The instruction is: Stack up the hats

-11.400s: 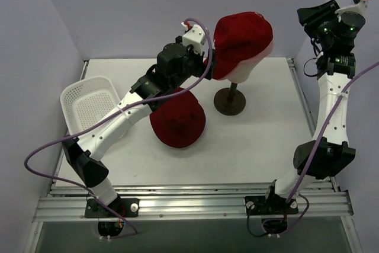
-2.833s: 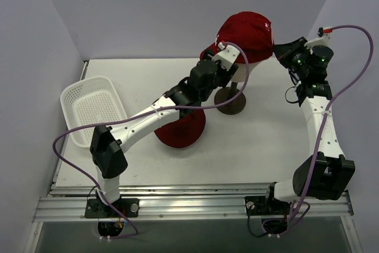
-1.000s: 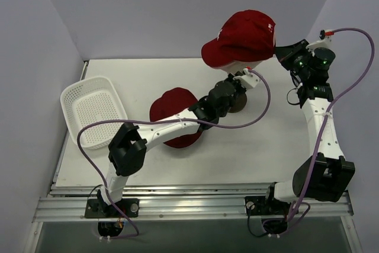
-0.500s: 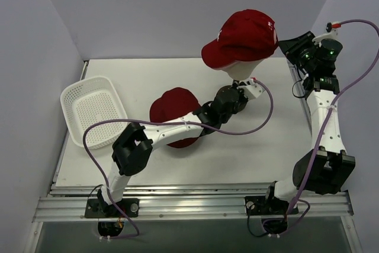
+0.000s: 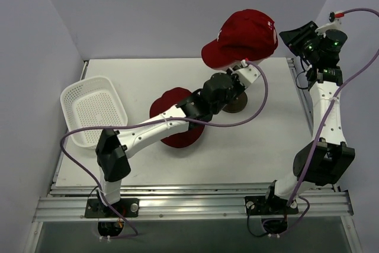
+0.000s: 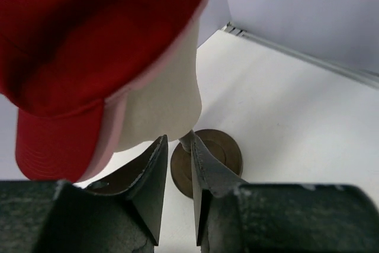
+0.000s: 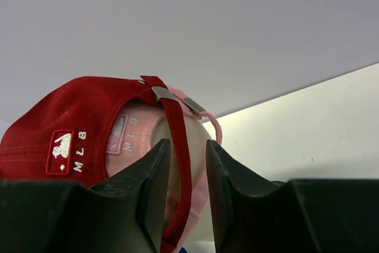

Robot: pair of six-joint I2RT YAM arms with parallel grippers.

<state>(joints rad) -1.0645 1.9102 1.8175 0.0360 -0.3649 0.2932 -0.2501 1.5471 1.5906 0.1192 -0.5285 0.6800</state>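
left arm (image 5: 160,128): risen closer under the red cap (image 5: 246,37) than half a second ago
left fingers (image 6: 151,182): released, grasping nothing, just below the mannequin head (image 6: 163,99)
right fingers (image 7: 151,188): released, apart from the cap's rear strap
red cap: over the pink cap (image 7: 133,131) on the head
dark red bucket hat (image 5: 169,96): on the surface (image 5: 254,140), under the left arm

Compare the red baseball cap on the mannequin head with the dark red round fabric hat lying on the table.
The red baseball cap sits high on the cream mannequin head, over a pink cap; the dark red round hat lies on the white table. The cap is brighter, with a peak and white markings; the hat shows neither. The left arm covers part of the hat, not the cap. Both are red fabric.
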